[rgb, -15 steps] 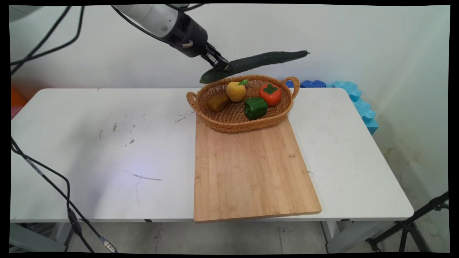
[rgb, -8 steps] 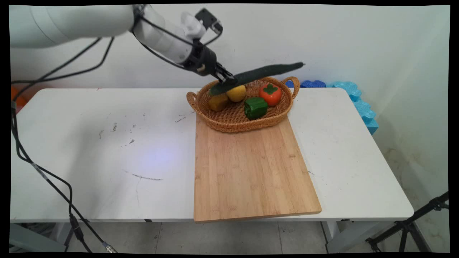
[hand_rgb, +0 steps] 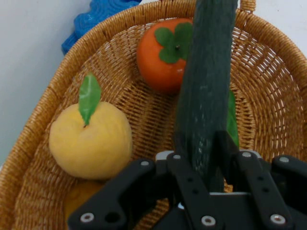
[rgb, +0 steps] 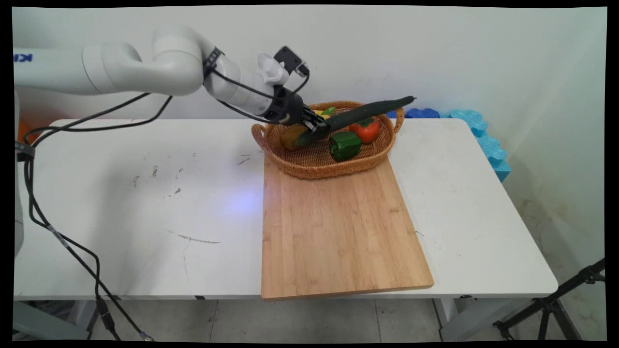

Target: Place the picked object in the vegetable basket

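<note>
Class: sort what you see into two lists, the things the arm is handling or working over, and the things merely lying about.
In hand or worked over:
end effector
cucumber, clamped in it
wicker basket

Lying about:
persimmon
yellow fruit
green pepper
wooden board
blue foam

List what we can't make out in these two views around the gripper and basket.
- Green pepper: hand view, nearly all hidden behind the cucumber.
- Yellow fruit: main view, mostly covered by the gripper and cucumber.
- Brown item: main view, partly behind the gripper; in hand view only a sliver shows.
- Cucumber's far tip: hand view, cut off by the top edge.
- Whether the cucumber touches the basket: cannot tell in either view.
</note>
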Tool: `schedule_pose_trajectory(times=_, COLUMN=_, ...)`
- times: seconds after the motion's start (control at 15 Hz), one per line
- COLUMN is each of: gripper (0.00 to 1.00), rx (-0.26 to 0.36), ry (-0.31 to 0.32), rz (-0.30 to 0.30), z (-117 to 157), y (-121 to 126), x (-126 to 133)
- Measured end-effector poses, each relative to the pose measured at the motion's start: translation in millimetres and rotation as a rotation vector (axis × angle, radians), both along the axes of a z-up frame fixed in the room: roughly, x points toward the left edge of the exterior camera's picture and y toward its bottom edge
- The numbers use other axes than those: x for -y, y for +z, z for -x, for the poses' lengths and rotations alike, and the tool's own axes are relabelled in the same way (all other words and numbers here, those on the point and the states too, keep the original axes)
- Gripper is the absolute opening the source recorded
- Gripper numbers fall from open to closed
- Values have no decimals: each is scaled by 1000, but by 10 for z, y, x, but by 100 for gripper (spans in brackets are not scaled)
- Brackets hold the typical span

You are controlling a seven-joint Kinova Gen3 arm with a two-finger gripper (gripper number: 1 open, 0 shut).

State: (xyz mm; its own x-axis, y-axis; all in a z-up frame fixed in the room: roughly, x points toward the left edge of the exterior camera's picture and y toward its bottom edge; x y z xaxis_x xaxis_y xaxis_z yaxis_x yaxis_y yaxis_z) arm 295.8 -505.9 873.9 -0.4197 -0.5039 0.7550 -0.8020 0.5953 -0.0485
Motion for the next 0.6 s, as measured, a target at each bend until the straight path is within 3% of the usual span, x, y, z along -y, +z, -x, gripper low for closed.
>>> schedule_pose_trajectory(times=0.13, gripper=0, rx=-12, ry=1, rz=10, z=12, y=-109, x=21)
schedule_pose_trajectory(times=0.2, gripper=100, rx=-19, ry=0, rz=16, z=18, y=-149, x=24)
schedule_pose_trajectory(times=0.6, gripper=100, rx=-50, ry=-22, rz=52, z=49, y=-201, x=8)
